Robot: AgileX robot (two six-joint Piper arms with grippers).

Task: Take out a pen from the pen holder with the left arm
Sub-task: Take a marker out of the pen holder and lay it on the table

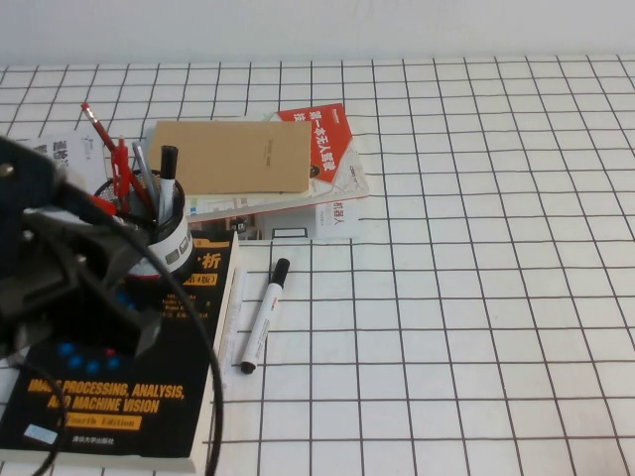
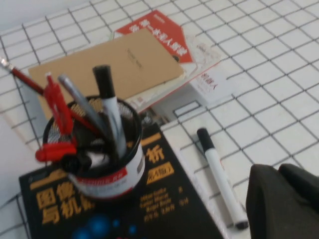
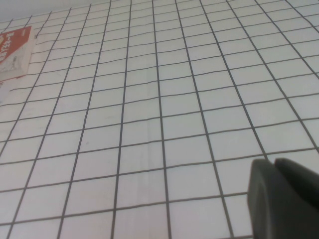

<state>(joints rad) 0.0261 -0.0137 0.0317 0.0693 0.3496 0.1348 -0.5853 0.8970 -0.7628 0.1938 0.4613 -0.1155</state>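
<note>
Nearest the robot, a black textbook (image 1: pixel 109 387) is lying on the gridded counter (image 1: pixel 476 297), and the left arm is hanging over it. The left claw (image 2: pixel 279 172) is hovering above the counter close to the book's right edge, its fingers pressed fully together and gripping nothing. The right claw (image 3: pixel 281 172) is hovering over bare grid well off to the right, also looking closed and empty. Just beside the book's right edge, a white pen (image 1: pixel 264 314) with a black cap is lying flat on the counter, clear of both claws. Farther back, the pen holder (image 1: pixel 164 233) is standing upright on the book's far end, carrying a red pen (image 2: pixel 59 107), a grey pen (image 2: pixel 79 99) and a black-capped marker (image 2: pixel 110 107). Beyond it, a brown notebook (image 1: pixel 233 156) is resting on a red-and-white book (image 1: pixel 332 139).
</note>
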